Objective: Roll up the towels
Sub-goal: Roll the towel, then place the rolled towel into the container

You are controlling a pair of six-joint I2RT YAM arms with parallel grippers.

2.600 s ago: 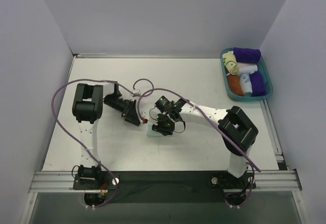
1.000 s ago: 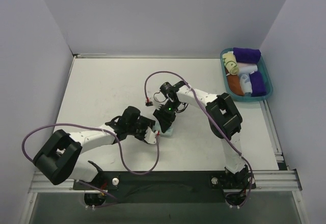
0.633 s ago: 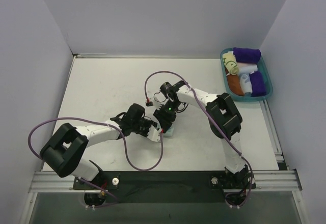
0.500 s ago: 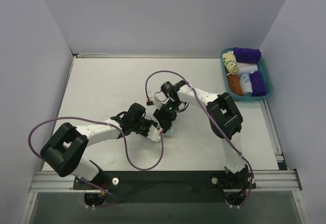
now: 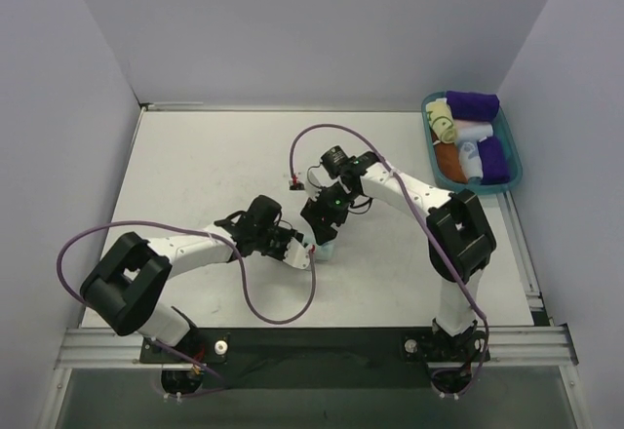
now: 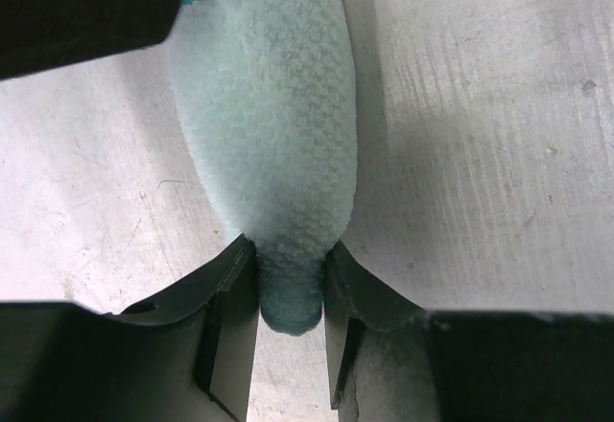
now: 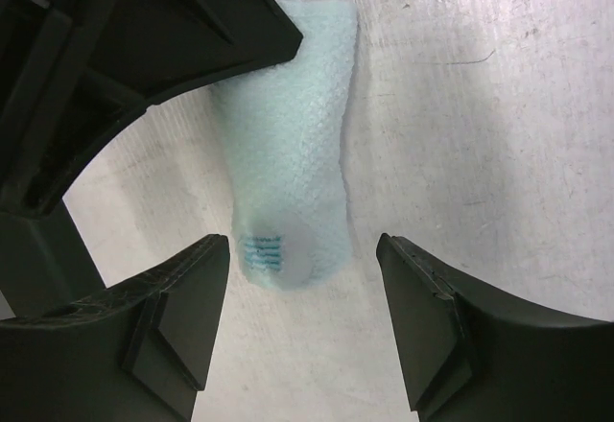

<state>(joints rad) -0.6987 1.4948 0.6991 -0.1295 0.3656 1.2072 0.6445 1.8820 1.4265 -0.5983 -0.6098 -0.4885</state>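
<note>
Mint-aqua towel (image 5: 323,250) lying near the middle of the table (image 5: 195,175), not yet wound into a tight roll (a striped label shows at one end in the right wrist view). The left gripper (image 5: 304,256) is clamped on one tip of the towel, its fingers (image 6: 228,297) squeezing the pile between them. The right gripper (image 5: 323,226) hangs over the opposite end with jaws spread wide, holding nothing, one finger on each side of the cloth and apart from it.

Pose: the left arm stretches low across the table, forearm nearly flat. The right arm arches out and bends back toward the centre, wrist aimed down.

Step, as judged: rolling of this towel is still under way. The next move calls for the left jaws to let go just before the right close on the cloth. The pale yellow towel (image 5: 444,122) sits in the teal basket (image 5: 426,117) at far right, apparently rolled.
</note>
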